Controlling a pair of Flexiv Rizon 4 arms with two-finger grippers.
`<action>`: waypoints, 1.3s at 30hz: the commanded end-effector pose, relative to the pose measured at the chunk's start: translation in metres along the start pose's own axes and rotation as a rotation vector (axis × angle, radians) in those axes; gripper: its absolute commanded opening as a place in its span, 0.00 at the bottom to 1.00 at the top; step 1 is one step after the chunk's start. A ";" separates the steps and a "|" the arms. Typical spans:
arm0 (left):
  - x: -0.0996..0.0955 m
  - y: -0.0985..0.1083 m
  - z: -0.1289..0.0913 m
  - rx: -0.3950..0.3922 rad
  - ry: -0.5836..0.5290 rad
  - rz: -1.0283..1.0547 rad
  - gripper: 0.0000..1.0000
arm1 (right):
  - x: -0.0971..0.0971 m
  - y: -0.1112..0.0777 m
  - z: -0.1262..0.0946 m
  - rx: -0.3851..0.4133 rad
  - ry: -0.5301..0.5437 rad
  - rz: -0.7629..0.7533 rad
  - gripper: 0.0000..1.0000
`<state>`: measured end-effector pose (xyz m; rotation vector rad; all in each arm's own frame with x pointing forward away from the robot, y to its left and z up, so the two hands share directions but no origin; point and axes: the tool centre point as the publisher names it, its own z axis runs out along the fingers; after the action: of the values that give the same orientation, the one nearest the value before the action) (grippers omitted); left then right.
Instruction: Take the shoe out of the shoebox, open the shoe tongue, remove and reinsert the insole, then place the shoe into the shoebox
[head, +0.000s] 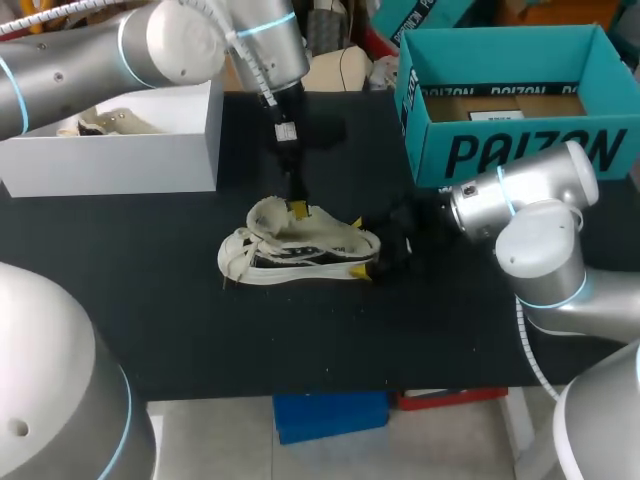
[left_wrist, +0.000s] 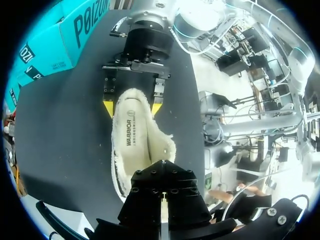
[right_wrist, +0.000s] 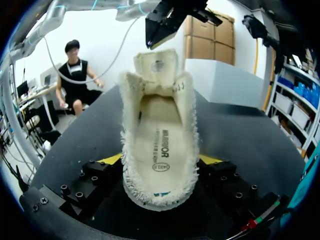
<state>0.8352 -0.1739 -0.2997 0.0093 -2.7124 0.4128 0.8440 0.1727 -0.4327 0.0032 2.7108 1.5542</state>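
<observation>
A cream fleece-lined shoe (head: 300, 245) lies on the black table (head: 150, 300), toe to the left. My right gripper (head: 358, 246) is shut on its heel, one yellow tip on each side. In the right wrist view the shoe (right_wrist: 160, 135) sits between the fingers (right_wrist: 111, 159), its insole (right_wrist: 159, 145) showing inside and its tongue (right_wrist: 157, 65) standing up. My left gripper (head: 296, 208) is shut, its tip at the top of the tongue; I cannot tell whether it pinches it. From the left wrist, the left gripper (left_wrist: 162, 197) hangs over the shoe (left_wrist: 137, 140), hiding the tongue.
The open teal shoebox (head: 520, 150) stands at the back right, close behind my right arm. An open white box (head: 120, 155) holding another shoe (head: 105, 120) sits at the back left. Bare black table lies in front of the shoe up to the front edge.
</observation>
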 end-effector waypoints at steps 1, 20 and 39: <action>0.000 -0.001 0.006 0.024 -0.010 0.006 0.00 | -0.001 -0.001 0.001 0.001 -0.001 0.001 0.00; -0.003 -0.008 0.008 -0.063 -0.136 0.014 0.00 | -0.001 -0.001 0.001 0.001 -0.001 0.001 0.00; -0.012 -0.001 0.052 -0.065 -0.069 0.019 0.00 | -0.001 -0.001 0.001 0.001 -0.001 0.001 0.00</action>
<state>0.8246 -0.1869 -0.3386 -0.0194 -2.8278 0.3031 0.8440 0.1727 -0.4327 0.0032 2.7109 1.5541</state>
